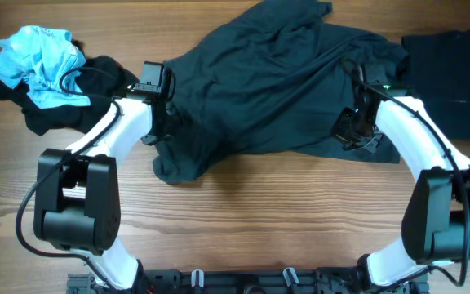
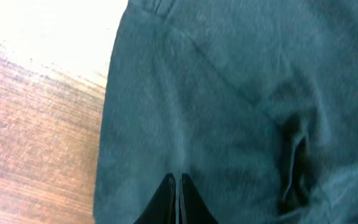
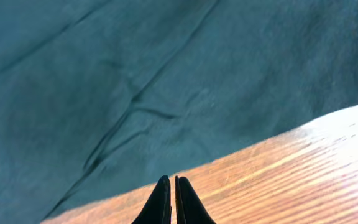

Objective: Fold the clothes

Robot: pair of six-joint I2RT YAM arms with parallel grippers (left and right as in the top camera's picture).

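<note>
A large dark teal garment (image 1: 276, 82) lies crumpled across the middle of the table. My left gripper (image 1: 163, 124) is over its left part. In the left wrist view the fingers (image 2: 174, 178) are shut on the cloth (image 2: 229, 93) near its left edge. My right gripper (image 1: 354, 137) is at the garment's lower right edge. In the right wrist view its fingers (image 3: 169, 180) are shut on the cloth's hem (image 3: 166, 74).
A light blue garment (image 1: 39, 61) lies bunched on a black garment (image 1: 96, 82) at the far left. Another dark garment (image 1: 455, 73) lies at the far right. The bare wooden table (image 1: 259, 220) stretches along the front.
</note>
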